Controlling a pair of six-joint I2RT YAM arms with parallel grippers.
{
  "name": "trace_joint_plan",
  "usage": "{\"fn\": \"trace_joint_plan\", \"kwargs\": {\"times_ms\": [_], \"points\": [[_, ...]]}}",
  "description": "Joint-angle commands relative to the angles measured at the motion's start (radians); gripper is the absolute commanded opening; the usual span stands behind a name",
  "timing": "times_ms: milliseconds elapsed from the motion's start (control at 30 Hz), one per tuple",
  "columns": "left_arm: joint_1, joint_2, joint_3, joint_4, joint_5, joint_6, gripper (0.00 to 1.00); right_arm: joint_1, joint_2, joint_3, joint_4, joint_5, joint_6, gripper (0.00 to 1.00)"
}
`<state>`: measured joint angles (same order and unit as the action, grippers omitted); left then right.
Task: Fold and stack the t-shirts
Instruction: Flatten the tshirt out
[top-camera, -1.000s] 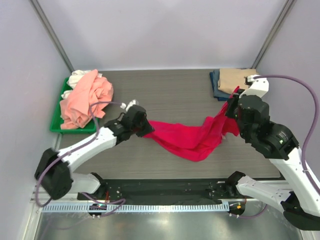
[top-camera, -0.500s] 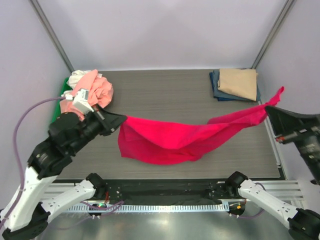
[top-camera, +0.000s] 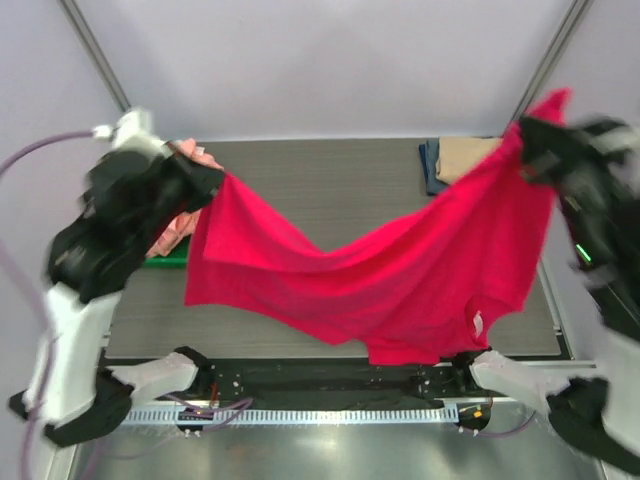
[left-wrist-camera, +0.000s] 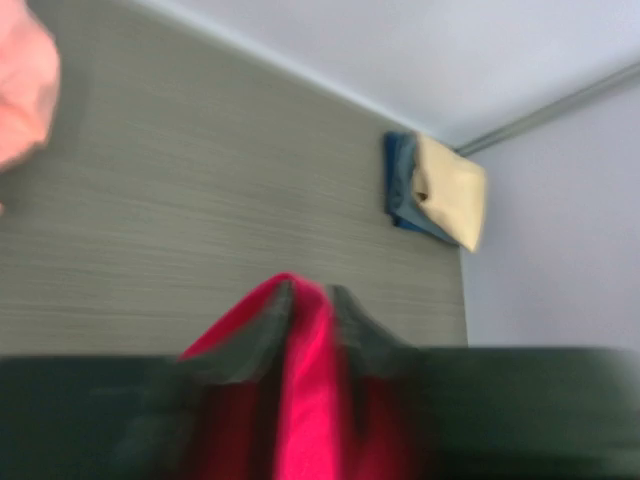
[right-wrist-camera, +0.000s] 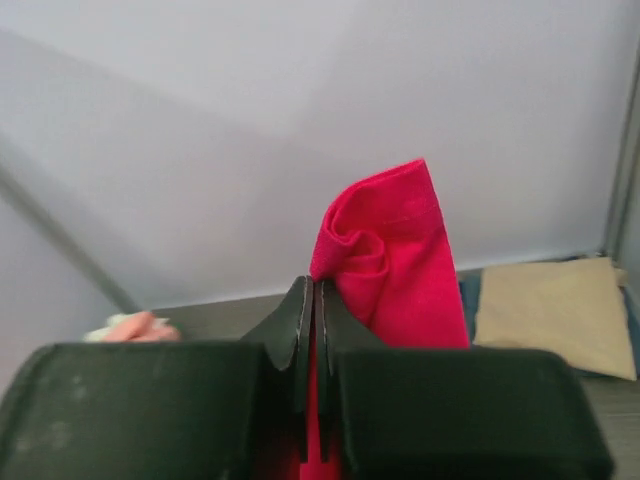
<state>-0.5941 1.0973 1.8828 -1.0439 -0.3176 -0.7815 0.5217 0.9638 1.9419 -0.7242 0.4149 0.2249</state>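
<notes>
From the top camera: one crimson-red t-shirt (top-camera: 400, 290) spread in the air above the worktop (top-camera: 330, 190), hanging as a wide sagging sheet from 10 o'clock to 2 o'clock, lower hem near the 6 o'clock edge. At 10 o'clock the left pincer (top-camera: 205, 180), at 2 o'clock the right pincer (top-camera: 530, 150), each at one upper corner of the cloth. How tightly closed, not possible to tell from here because of blur. Only in this view: a green tray (top-camera: 165, 262) at 9 o'clock, mostly hidden behind the left arm, with salmon-pink cloth (top-camera: 168, 236) heaped at it.

From the right wrist camera: both fingers pressed together on a bunched red corner, no gap visible. From the left wrist camera, much blurred: fingers close together with a red fold between them, so clamped on the same shirt as well.

Counted: two pincers, both gripping. One red shirt. One folded stack at 1 o'clock, made of three pieces, a tan t-shirt (top-camera: 462, 156) over a grey-blue t-shirt over a navy t-shirt (top-camera: 429, 165). Pink pieces: number not clear.
</notes>
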Motion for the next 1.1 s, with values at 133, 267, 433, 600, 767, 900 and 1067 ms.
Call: {"fn": "trace_joint_plan", "kwargs": {"times_ms": [133,267,433,600,767,900,1067], "points": [[0.465,0.428,-0.348,0.033,0.615,-0.028,0.61,-0.129,0.833,0.250,-0.408,0.042,0.154,1.00],[0.461,0.259,-0.514,0.133,0.494,-0.007,0.98,-0.107,0.632,-0.044,-0.190,0.030,0.143,1.00],[0.459,0.178,-0.617,0.094,0.385,0.044,0.97,-0.109,0.509,-0.252,-0.147,-0.020,0.148,1.00],[0.455,0.108,-0.800,0.218,0.365,0.024,0.87,-0.107,0.414,-0.483,-0.046,-0.096,0.162,1.00],[0.447,0.139,-0.944,0.378,0.390,-0.007,0.75,-0.108,0.412,-0.598,0.002,-0.152,0.151,1.00],[0.444,0.226,-0.959,0.455,0.374,-0.015,0.72,-0.108,0.421,-0.627,0.040,-0.166,0.142,1.00],[0.441,0.348,-0.947,0.522,0.359,-0.016,0.63,-0.111,0.452,-0.629,0.062,-0.169,0.117,1.00]]}}
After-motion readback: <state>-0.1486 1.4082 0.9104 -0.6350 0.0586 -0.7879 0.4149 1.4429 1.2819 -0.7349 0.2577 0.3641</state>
